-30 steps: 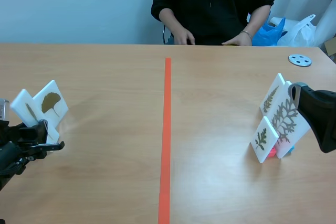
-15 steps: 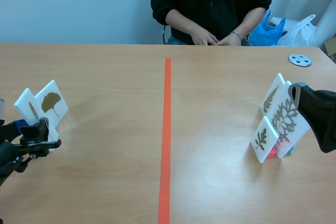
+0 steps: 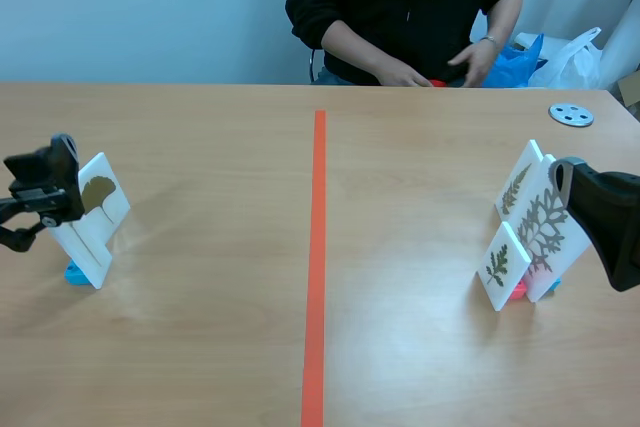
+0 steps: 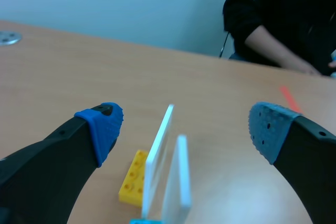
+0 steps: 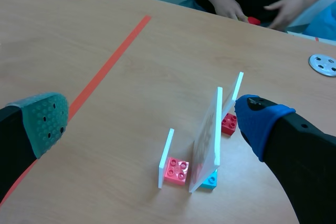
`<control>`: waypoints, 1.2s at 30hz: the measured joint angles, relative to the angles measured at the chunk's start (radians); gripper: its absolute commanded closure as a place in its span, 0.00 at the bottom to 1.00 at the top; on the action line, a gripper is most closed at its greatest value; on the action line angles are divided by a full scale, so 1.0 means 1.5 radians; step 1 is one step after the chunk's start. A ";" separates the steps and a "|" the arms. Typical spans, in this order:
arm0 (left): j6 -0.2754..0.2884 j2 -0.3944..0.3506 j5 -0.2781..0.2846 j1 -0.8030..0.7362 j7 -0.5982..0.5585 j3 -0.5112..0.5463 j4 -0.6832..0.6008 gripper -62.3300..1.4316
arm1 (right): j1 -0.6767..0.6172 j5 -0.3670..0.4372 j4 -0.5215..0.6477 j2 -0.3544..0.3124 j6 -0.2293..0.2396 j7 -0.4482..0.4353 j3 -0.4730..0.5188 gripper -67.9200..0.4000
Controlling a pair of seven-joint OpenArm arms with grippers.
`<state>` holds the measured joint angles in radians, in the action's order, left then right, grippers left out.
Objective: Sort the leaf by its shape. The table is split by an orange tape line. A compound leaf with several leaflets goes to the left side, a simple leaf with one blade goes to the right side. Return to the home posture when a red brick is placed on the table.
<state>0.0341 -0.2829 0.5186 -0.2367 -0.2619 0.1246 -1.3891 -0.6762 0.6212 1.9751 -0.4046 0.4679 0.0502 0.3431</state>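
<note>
Two white leaf cards stand at the table's left: one with a ginkgo leaf [image 3: 101,196] and one [image 3: 84,239] in front of it on a blue base. My left gripper [image 3: 42,183] hangs open just above them. In the left wrist view both cards [image 4: 160,160] show edge-on under the gap of the left gripper [image 4: 184,124], beside a yellow brick [image 4: 133,184]. Three leaf cards [image 3: 541,228] stand at the right on red and blue bricks [image 5: 177,170]. My right gripper [image 5: 152,119] stands open around them, holding nothing.
The orange tape line [image 3: 317,257] splits the table down the middle. A person sits across it, hands near the far edge with a small red thing [image 3: 437,82] between them. A silver disc [image 3: 571,114] lies at the far right.
My left gripper has opened, let go of the front card and risen above the two left cards. The person's hands have shifted right, with a small red thing now between them.
</note>
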 measured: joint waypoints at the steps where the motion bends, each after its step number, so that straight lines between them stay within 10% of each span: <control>1: 0.008 0.000 0.002 -0.011 0.007 0.006 -0.028 0.04 | 0.000 0.000 0.000 0.000 0.000 0.000 0.000 0.00; 18: 0.108 -0.106 -0.001 -0.312 0.116 0.016 -0.423 0.00 | 0.000 0.011 0.000 0.000 0.005 0.008 0.000 0.00; 36: 0.135 -0.110 -0.011 -0.400 0.184 0.016 -0.463 0.00 | 0.000 0.023 0.000 -0.002 0.053 0.017 0.000 0.00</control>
<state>0.2371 -0.4484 0.5026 -0.8368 0.0143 0.1486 -2.0838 -0.6762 0.6559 1.9751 -0.4076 0.5476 0.0753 0.3431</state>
